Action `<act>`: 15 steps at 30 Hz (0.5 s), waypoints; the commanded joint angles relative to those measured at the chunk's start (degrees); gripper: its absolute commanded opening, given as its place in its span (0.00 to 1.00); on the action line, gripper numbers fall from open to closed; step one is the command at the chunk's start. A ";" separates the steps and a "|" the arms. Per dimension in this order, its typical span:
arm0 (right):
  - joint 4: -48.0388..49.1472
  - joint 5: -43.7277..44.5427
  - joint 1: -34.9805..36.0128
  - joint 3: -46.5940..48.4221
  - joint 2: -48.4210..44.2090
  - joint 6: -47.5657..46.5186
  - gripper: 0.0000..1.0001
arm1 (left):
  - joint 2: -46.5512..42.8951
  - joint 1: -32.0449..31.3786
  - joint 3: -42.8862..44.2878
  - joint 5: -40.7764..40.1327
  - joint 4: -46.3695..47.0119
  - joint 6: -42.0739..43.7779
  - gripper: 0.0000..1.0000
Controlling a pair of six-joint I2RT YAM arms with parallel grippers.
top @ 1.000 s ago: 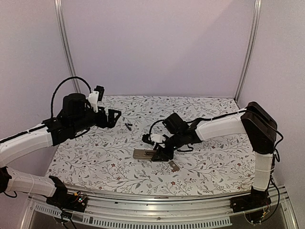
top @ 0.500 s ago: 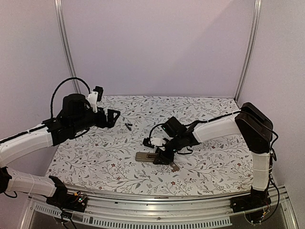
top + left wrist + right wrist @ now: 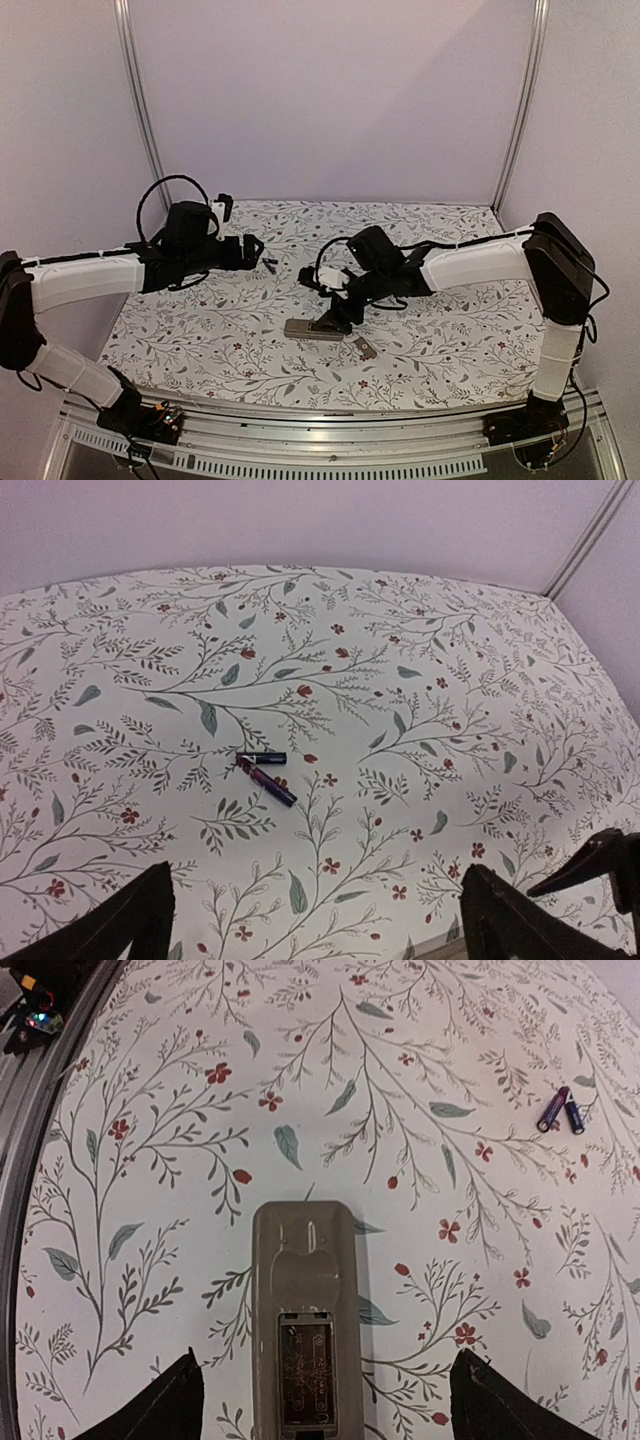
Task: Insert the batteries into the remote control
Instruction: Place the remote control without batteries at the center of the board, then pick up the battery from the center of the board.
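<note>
The right gripper is hovering spread over the remote control. Well apart from it, the left gripper is gaping above the batteries.

- Batteries: two small dark sticks. Both also show in the right wrist view.
- Remote control: one, with its tan-grey back up.
- Battery recess in that back: one.
- Cover piece, flat and loose: one.
- Robot arms: two, the left arm and the right arm.
- Pincers: two, the left pincer and the right pincer.
- Fingers: two on each pincer, so four in all.
- Table with a flowered cover: one.
- Metal posts at the back corners: two.
</note>
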 commanded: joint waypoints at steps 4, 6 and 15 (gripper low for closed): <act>14.52 1.43 -8.13 -3.31 -13.13 20.75 0.80 | 11.65 3.10 5.81 -2.41 5.32 -12.46 0.88; 14.50 6.11 -8.85 -3.95 -14.13 26.26 0.77 | 16.03 2.99 7.66 -4.51 4.88 -19.45 0.74; 15.28 11.97 -8.84 -10.07 -16.71 30.38 0.74 | 33.90 0.48 19.01 -9.95 1.13 -33.24 0.77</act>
